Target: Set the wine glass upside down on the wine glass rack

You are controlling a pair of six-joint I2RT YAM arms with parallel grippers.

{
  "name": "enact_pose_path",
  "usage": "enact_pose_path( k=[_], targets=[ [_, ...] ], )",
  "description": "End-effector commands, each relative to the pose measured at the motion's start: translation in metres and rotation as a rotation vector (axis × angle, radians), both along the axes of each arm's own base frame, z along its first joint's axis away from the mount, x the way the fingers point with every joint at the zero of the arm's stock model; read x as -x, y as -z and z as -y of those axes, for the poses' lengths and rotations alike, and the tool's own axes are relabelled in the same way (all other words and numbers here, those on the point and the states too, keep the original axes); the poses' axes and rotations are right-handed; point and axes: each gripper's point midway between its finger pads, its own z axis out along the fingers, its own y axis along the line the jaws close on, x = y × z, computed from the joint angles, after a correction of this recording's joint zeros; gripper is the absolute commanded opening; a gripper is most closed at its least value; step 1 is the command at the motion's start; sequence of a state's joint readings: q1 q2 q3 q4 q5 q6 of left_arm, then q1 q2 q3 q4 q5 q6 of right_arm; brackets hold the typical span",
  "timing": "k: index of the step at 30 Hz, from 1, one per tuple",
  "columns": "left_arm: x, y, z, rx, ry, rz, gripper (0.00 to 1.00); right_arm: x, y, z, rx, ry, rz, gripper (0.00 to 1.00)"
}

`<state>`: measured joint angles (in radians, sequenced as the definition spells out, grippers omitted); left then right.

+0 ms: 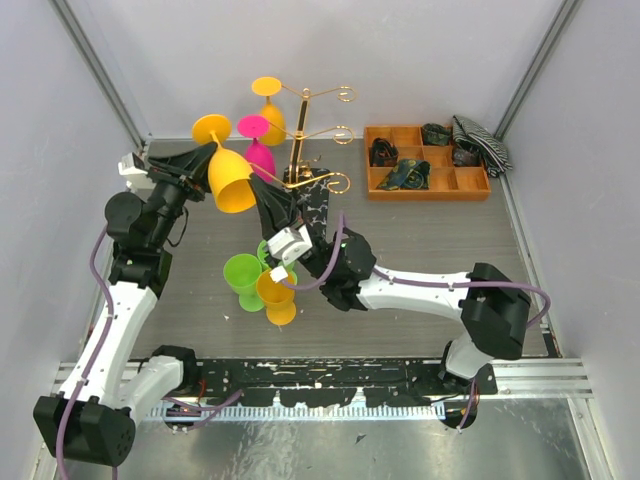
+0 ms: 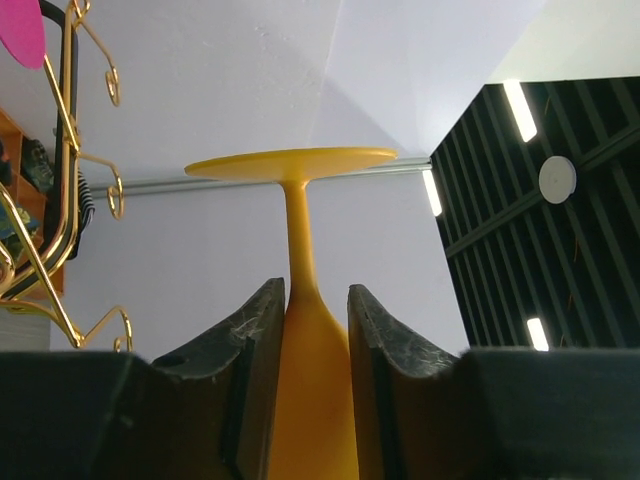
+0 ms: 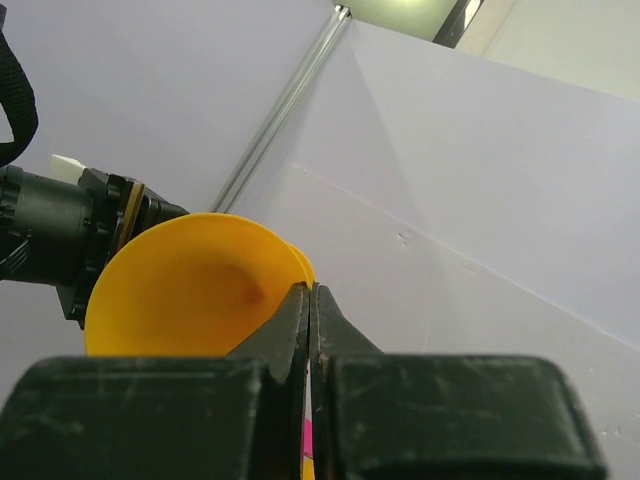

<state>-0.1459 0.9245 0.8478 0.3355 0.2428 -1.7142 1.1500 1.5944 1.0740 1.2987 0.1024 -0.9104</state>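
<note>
An orange wine glass point(image 1: 232, 180) hangs tilted in the air just left of the rack, foot up and to the left. My left gripper point(image 1: 210, 158) is part open around it where the stem widens into the bowl point(image 2: 300, 350), with a finger on each side of it in the left wrist view point(image 2: 317, 295). My right gripper point(image 1: 257, 183) is shut on the bowl's rim point(image 3: 190, 290), its tips pinched together in the right wrist view point(image 3: 311, 290). The gold wine glass rack point(image 1: 297, 150) point(image 2: 60, 200) stands on its black speckled base, with a yellow glass point(image 1: 270, 112) and a pink glass point(image 1: 258, 148) hanging upside down on it.
A green glass point(image 1: 243, 275) and another orange glass point(image 1: 277, 295) stand upright on the table near my right wrist, with a second green one point(image 1: 268, 250) behind them. An orange compartment tray point(image 1: 470, 185) holding dark items sits at the back right. Walls close in on the left, back and right.
</note>
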Motion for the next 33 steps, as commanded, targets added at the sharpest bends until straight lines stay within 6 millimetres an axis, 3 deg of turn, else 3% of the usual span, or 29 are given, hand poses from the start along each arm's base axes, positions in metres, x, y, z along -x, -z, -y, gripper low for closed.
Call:
enact_pose_path(
  k=[1, 9, 18, 26, 33],
  targets=[
    [0.010, -0.008, 0.009, -0.002, 0.061, 0.055, 0.41, 0.018, -0.026, 0.015, -0.058, -0.059, 0.028, 0.01],
    [0.012, -0.013, 0.010, -0.001, 0.066, 0.068, 0.45, 0.022, -0.029, 0.017, -0.054, -0.082, 0.027, 0.01],
    [0.018, -0.031, 0.012, 0.006, 0.085, 0.164, 0.26, 0.025, -0.026, 0.014, -0.047, -0.107, 0.019, 0.01],
    [0.026, -0.054, 0.019, 0.004, 0.135, 0.346, 0.14, 0.027, -0.022, 0.029, -0.054, -0.093, -0.001, 0.01],
    [0.022, -0.057, 0.021, -0.049, 0.125, 0.442, 0.09, 0.022, -0.019, 0.054, -0.059, -0.018, -0.037, 0.21]
  ],
)
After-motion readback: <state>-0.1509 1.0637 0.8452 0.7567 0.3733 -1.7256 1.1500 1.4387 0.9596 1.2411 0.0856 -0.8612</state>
